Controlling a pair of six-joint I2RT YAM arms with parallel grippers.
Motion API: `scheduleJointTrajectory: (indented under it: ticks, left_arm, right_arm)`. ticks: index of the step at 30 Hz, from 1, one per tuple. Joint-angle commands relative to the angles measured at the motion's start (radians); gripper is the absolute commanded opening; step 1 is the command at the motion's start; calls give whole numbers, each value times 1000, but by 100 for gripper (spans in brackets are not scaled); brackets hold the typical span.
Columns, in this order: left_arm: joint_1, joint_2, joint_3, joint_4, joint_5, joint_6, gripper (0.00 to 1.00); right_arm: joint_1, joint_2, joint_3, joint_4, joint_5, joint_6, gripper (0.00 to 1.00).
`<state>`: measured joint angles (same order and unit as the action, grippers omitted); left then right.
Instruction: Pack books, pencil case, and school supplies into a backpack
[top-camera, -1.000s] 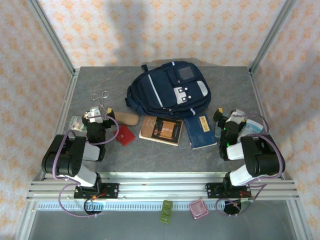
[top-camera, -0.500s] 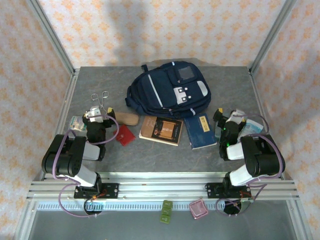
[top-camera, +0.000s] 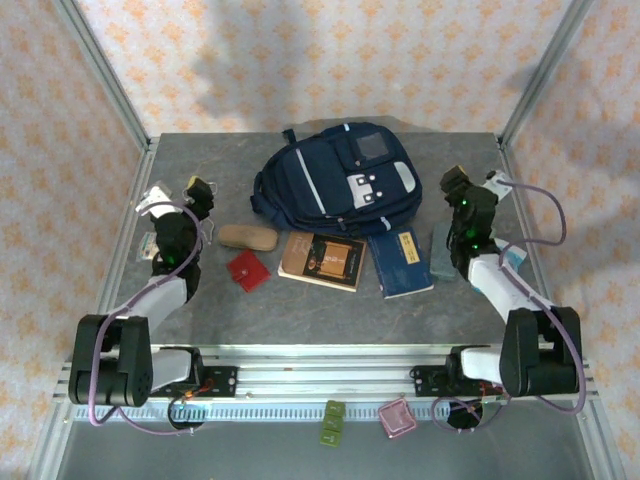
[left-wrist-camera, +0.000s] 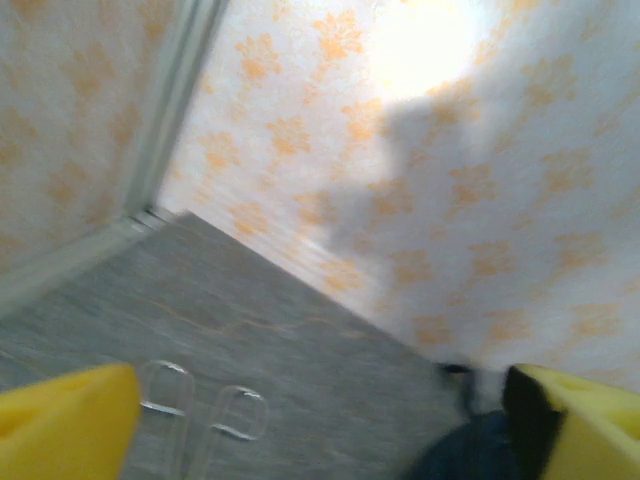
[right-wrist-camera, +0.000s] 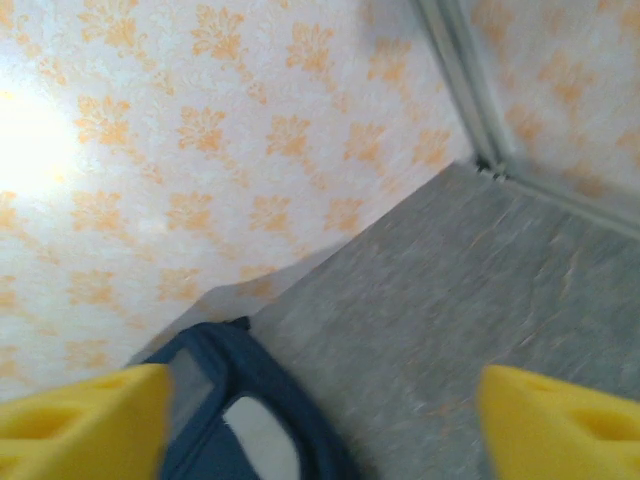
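Observation:
The navy backpack (top-camera: 335, 180) lies flat at the back middle of the table, closed as far as I can tell. In front of it lie the tan-brown book (top-camera: 322, 260) and the dark blue book (top-camera: 400, 262). The tan pencil case (top-camera: 248, 236) and the red square item (top-camera: 247, 270) rest left of the books. My left gripper (top-camera: 197, 190) hangs open at the left, above the table, its yellow fingers (left-wrist-camera: 60, 425) wide apart. My right gripper (top-camera: 455, 185) is open beside the backpack's right edge (right-wrist-camera: 250, 400), with nothing between its fingers (right-wrist-camera: 560, 420).
Metal scissors handles (left-wrist-camera: 200, 410) lie on the table just ahead of the left gripper. A grey-blue flat item (top-camera: 443, 250) sits right of the blue book. A small packet (top-camera: 150, 245) lies at the left edge. Frame posts and patterned walls close in the table.
Both arms have unfolded from their tucked pose and reached up and forward. The left gripper now hangs over the scissors, the right one beside the backpack. The objects have not moved.

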<state>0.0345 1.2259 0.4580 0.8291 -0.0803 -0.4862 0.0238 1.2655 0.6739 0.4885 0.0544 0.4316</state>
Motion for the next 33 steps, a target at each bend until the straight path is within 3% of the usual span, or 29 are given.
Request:
scheduleJointTrajectory:
  ticks: [1, 3, 6, 10, 13, 14, 19, 22, 28, 30, 33]
  left_arm:
    - [0, 21, 41, -84, 278, -212, 68]
    - [-26, 59, 107, -209, 373, -235, 61]
    - [-120, 70, 131, -293, 380, -220, 62]
    - [-268, 64, 128, -357, 337, -210, 61]
    - [-354, 86, 127, -359, 350, -222, 40]
    - [-382, 98, 137, -376, 348, -216, 39]
    - [-496, 124, 183, -460, 271, -160, 44]
    - [-527, 133, 179, -449, 268, -161, 44]
    - [-565, 163, 187, -440, 269, -157, 44]
    - [-575, 179, 199, -441, 271, -155, 44]
    - [-585, 207, 217, -438, 272, -152, 45]
  right_arm:
    - [-12, 28, 52, -239, -321, 172, 67]
    - [-7, 54, 95, -326, -418, 192, 72]
    - [19, 77, 94, -379, -501, 233, 75]
    - [57, 143, 66, -402, -545, 296, 65]
    - [96, 219, 58, -357, -570, 324, 60]
    - [110, 245, 62, -347, -568, 330, 61]
    - [153, 372, 108, -315, -575, 376, 65]
    - [168, 438, 144, -309, -563, 398, 62]
    - [173, 524, 211, -292, -549, 432, 43]
    - [174, 536, 221, -292, -548, 441, 31]
    - [171, 537, 246, -293, -574, 450, 0]
